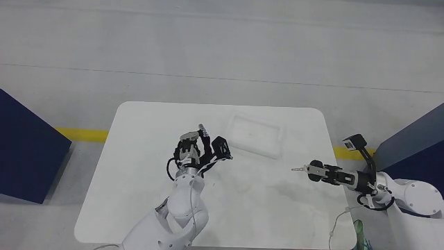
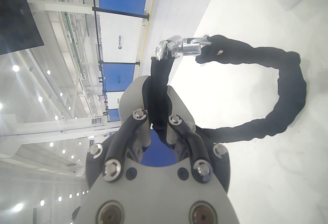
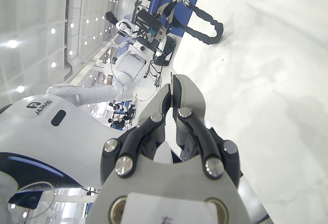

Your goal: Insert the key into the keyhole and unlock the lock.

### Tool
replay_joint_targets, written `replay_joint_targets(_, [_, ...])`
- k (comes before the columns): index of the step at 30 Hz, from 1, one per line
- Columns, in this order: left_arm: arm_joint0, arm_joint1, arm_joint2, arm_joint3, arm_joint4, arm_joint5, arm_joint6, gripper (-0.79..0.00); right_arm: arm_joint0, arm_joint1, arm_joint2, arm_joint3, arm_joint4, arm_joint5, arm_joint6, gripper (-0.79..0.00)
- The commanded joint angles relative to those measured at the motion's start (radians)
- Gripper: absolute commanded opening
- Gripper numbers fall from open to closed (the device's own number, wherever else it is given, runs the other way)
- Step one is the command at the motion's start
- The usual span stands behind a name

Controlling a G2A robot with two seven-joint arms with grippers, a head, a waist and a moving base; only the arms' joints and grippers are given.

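The lock is a black fabric-sleeved chain loop (image 2: pixel 289 97) with a shiny silver lock head (image 2: pixel 183 47). My left gripper (image 2: pixel 157 93) is shut on the sleeved chain just below that head and holds it above the table. In the top view this gripper (image 1: pixel 189 147) sits at the table's middle left, with the black loop (image 1: pixel 222 148) beside it. My right gripper (image 1: pixel 316 171) is near the table's right edge, shut on a small silver key (image 1: pixel 298 169) that points toward the lock. The key (image 3: pixel 171 85) shows as a thin metal edge between the right gripper (image 3: pixel 173 93) fingers. The lock (image 3: pixel 205 28) hangs well apart from it.
A shallow white tray (image 1: pixel 257 136) lies on the white table (image 1: pixel 132 187) behind the gap between both arms. Dark blue partitions stand off the table's left (image 1: pixel 28 153) and right (image 1: pixel 416 139) sides.
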Motion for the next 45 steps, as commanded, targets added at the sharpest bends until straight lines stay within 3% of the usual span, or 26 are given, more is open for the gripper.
replay_joint_targets(1, [0.0,0.0,0.0,0.0,0.0,0.0,0.0,-0.785,0.0,0.0,0.0,0.0,0.0,0.0,0.0,-0.785])
replay_joint_targets(7, [0.0,0.001,-0.002,0.001,0.018,0.0,0.008,-0.785,0.0,0.0,0.0,0.0,0.0,0.0,0.0,-0.785])
replay_joint_targets(13, [0.049,0.016,-0.04,-0.07,0.167,0.06,0.187,-0.785,0.0,0.0,0.0,0.0,0.0,0.0,0.0,-0.785])
replay_joint_targets(19, [0.153,0.058,-0.101,-0.127,0.335,0.168,0.548,-0.785,0.0,0.0,0.0,0.0,0.0,0.0,0.0,-0.785])
replay_joint_targets(23, [0.221,0.081,-0.165,-0.145,0.37,0.23,0.705,-0.785,0.0,0.0,0.0,0.0,0.0,0.0,0.0,-0.785])
replay_joint_targets(33, [0.276,0.113,-0.239,-0.128,0.359,0.333,1.116,-0.785,0.0,0.0,0.0,0.0,0.0,0.0,0.0,-0.785])
replay_joint_targets(37, [0.278,0.12,-0.265,-0.122,0.363,0.336,1.188,-0.785,0.0,0.0,0.0,0.0,0.0,0.0,0.0,-0.785])
replay_joint_targets(45, [0.277,0.121,-0.27,-0.122,0.365,0.336,1.194,-0.785,0.0,0.0,0.0,0.0,0.0,0.0,0.0,-0.785])
